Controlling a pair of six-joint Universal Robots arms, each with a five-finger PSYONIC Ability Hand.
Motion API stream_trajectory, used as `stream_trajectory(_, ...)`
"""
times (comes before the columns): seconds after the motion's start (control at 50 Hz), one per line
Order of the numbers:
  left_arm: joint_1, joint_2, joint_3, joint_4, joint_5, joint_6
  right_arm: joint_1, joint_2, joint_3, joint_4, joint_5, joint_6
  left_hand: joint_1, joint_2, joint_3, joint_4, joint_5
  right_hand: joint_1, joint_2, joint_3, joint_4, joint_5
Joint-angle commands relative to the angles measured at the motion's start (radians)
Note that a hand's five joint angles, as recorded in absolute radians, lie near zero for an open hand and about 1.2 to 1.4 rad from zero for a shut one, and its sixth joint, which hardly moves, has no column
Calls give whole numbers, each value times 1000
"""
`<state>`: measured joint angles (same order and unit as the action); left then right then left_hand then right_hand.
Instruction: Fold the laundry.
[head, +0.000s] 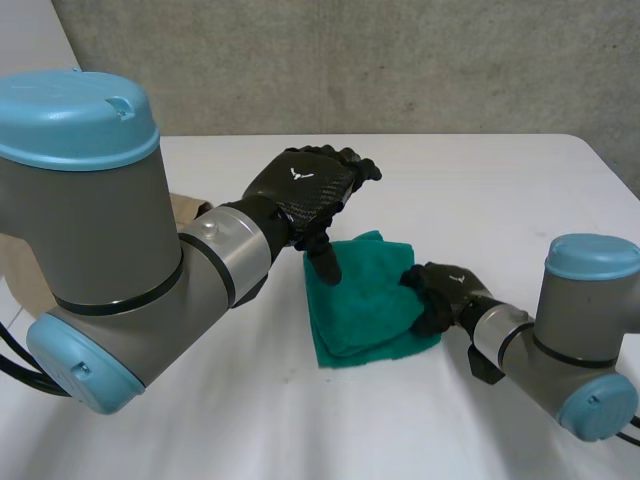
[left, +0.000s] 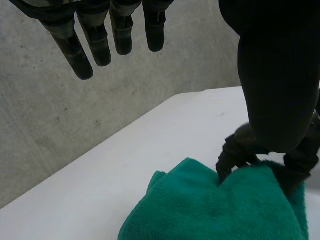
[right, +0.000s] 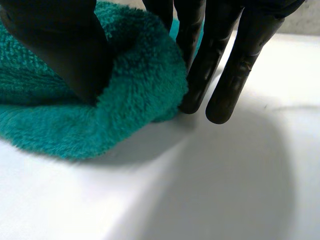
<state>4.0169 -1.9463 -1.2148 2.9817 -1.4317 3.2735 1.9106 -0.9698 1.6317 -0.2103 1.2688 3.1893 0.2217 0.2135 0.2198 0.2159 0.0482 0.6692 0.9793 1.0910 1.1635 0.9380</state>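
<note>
One green towel (head: 358, 300) lies folded on the white tabletop (head: 480, 190). The right hand (head: 440, 287) grips the towel's edge, with its thumb pressed on top and its fingers curled against the edge. The left hand (head: 300, 190) hovers above the towel with straight fingers, holding nothing, its thumb pointing down to the cloth. Beyond both hands' fingertips there is wide open tabletop.

The left hand (head: 300, 190) is held raised, its fingers (left: 95, 42) extended straight and its thumb (head: 323, 262) pointed downward. The right hand (head: 440, 292) is set low, with the edge of the green towel (head: 360, 300) pinched between its thumb (right: 60, 50) and fingers (right: 235, 70).
</note>
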Motion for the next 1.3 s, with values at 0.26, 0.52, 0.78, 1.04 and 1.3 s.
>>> stream_trajectory(0.26,5,-5,15,0,-1,9,-50,227,-519,176,-31,-336,-35,-26,-33,-29,-36,727,417,305,233,284)
stream_trajectory(0.52,8,-46,44,0,-6,9,-327,549,-1131,244,39,-393,-32,-23,-30,-26,-33,727,417,305,233,284)
stream_trajectory(0.78,7,-71,47,0,-27,11,-576,698,-1376,307,86,-405,-32,-23,-30,-26,-33,727,417,305,233,284)
stream_trajectory(1.04,7,-74,47,0,-27,9,-617,743,-1379,307,-51,-407,-32,-23,-30,-26,-33,727,417,305,233,284)
stream_trajectory(1.3,5,-74,46,-1,-29,8,-616,744,-1396,308,-13,-525,-32,-23,-30,-26,-33,-495,-805,-916,-989,-938)
